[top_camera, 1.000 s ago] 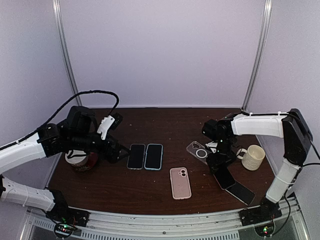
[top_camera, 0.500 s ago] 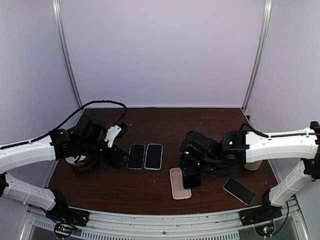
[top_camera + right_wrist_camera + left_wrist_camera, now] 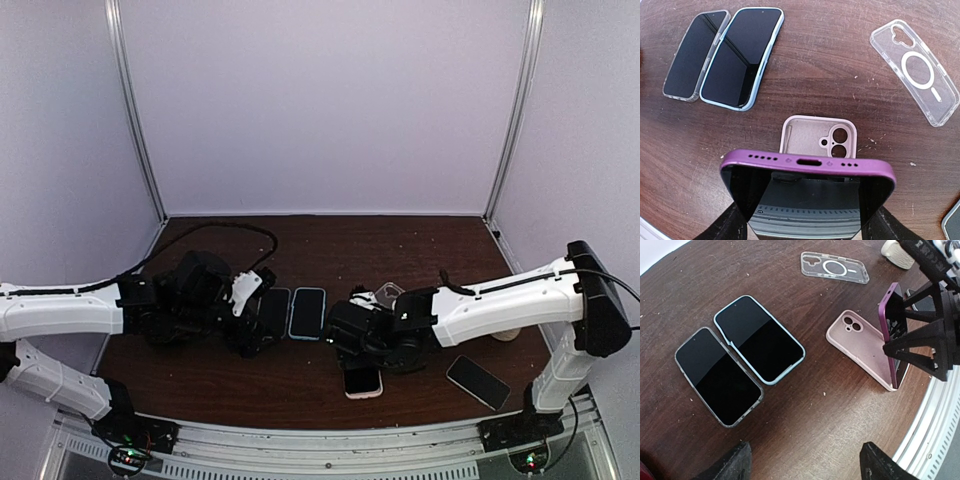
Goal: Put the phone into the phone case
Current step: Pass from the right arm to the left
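Right gripper (image 3: 807,217) clamps purple phone (image 3: 807,166) (tilted) over pink case (image 3: 802,131) — left gripper (image 3: 802,466) gapes empty.

Lab test booth: pale walls (image 3: 320,100), metal posts (image 3: 135,110), brown table (image 3: 350,250).

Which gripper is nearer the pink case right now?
Right. The right gripper holds the purple phone tilted directly over the pink case. The left gripper is off to the left, by the grey-cased phone.
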